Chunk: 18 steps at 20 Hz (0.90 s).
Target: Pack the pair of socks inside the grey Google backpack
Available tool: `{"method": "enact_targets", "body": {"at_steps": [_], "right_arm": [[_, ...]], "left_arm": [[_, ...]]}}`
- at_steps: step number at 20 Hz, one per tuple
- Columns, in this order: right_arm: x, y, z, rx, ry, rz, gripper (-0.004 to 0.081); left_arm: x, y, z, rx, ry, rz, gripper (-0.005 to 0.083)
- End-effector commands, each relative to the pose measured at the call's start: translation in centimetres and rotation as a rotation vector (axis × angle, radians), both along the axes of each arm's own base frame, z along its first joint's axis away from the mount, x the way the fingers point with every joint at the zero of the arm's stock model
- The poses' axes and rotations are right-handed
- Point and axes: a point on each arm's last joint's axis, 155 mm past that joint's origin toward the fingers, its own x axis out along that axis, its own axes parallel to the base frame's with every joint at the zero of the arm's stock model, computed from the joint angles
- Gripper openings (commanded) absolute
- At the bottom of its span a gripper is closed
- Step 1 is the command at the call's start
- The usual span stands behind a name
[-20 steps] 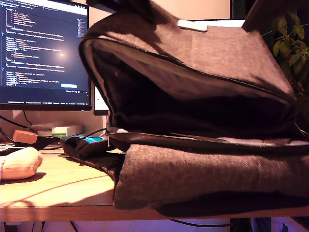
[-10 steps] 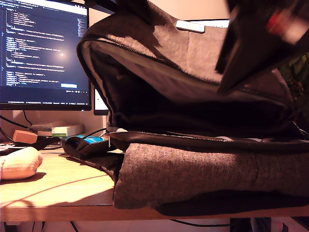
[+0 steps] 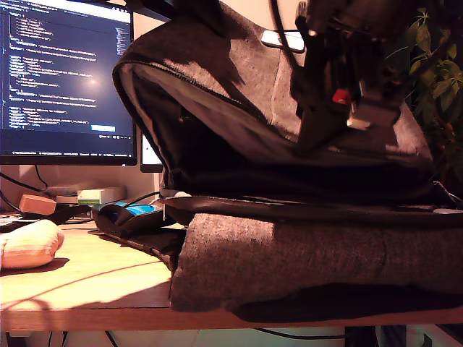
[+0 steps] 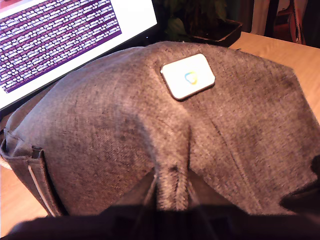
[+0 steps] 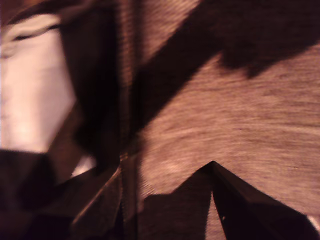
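Meanwhile, my first gripper [image 4: 170, 192] clamped on a fold of the grey Google backpack [image 4: 125, 135] — my second gripper's [image 5: 165, 200] grip unclear.

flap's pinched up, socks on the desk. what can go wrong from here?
1. My first gripper holds the grey Google backpack open by one thin fabric fold; a slip would likely drop the flap.
2. An arm hangs across the opening and could snag the flap or block the pair of socks from going in.
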Motion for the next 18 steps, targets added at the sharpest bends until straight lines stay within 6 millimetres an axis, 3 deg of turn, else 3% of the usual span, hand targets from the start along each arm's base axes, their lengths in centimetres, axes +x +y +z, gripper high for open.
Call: {"method": "enact_targets", "body": {"at_steps": [1,4,6,7,8,12,13,16,18], "right_arm": [[0.4,-0.4,0.1,-0.009,-0.023,-0.023,0.0420],[0.7,-0.8,0.4,-0.017,-0.044,-0.042,0.0345],[0.8,-1.0,0.6,-0.026,-0.060,-0.054,0.0186],[0.7,-1.0,0.6,-0.034,-0.059,-0.051,0.0052],[0.5,-1.0,0.7,-0.036,-0.058,-0.047,-0.0010],[0.6,-0.9,1.3,-0.028,-0.063,-0.047,-0.0012],[0.5,-1.0,1.4,-0.033,-0.061,-0.048,-0.0012],[0.6,-1.0,1.9,-0.026,-0.064,-0.049,-0.0012],[0.6,-0.9,2.1,-0.024,-0.062,-0.047,-0.0012]], "left_arm": [[0.2,-0.5,3.8,-0.075,-0.071,-0.007,-0.0024],[0.2,-0.5,3.8,-0.073,-0.070,-0.007,-0.0024],[0.2,-0.5,3.8,-0.066,-0.077,-0.011,-0.0024],[0.2,-0.5,3.8,-0.062,-0.080,-0.012,-0.0024],[0.2,-0.5,3.8,-0.057,-0.085,-0.014,-0.0024],[0.2,-0.5,3.7,-0.036,-0.098,-0.023,-0.0001],[0.2,-0.4,3.5,-0.029,-0.093,-0.023,0.0079],[-0.1,-0.2,2.6,0.002,-0.067,-0.025,0.0496],[-0.7,0.2,1.4,0.062,-0.047,-0.050,0.0544]]}}
